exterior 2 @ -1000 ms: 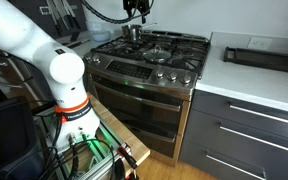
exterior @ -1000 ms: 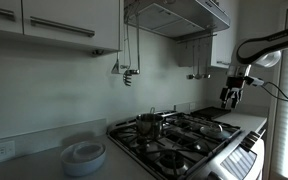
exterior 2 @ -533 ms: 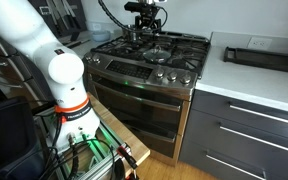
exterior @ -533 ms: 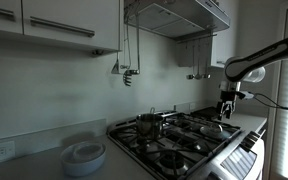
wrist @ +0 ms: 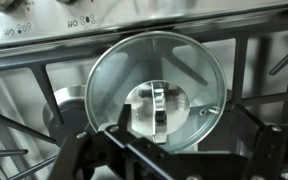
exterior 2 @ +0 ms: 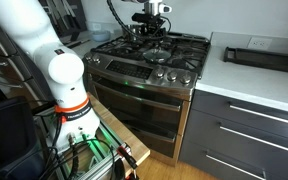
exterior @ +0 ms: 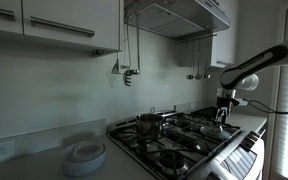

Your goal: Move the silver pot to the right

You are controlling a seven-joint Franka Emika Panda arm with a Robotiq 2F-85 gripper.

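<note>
The silver pot (exterior: 148, 124) stands on a rear burner of the stove in both exterior views (exterior 2: 133, 33); it is small, shiny and cylindrical. My gripper (exterior: 222, 110) hangs over the other side of the cooktop, well apart from the pot (exterior 2: 151, 20). In the wrist view the gripper (wrist: 169, 152) is open, its dark fingers spread on either side above a round glass lid (wrist: 156, 88) with a steel rim and handle, lying on the grate. The pot is not in the wrist view.
The black cast-iron grates (exterior: 189, 140) cover the cooktop. Stacked white bowls (exterior: 83, 156) sit on the counter beside the stove. A range hood (exterior: 174, 14) hangs above. A dark tray (exterior 2: 261, 58) lies on the white counter. Stove knobs (wrist: 79, 20) show at the top of the wrist view.
The gripper has moved down toward the cooktop and sideways a little toward the pot. The pot has not moved.
</note>
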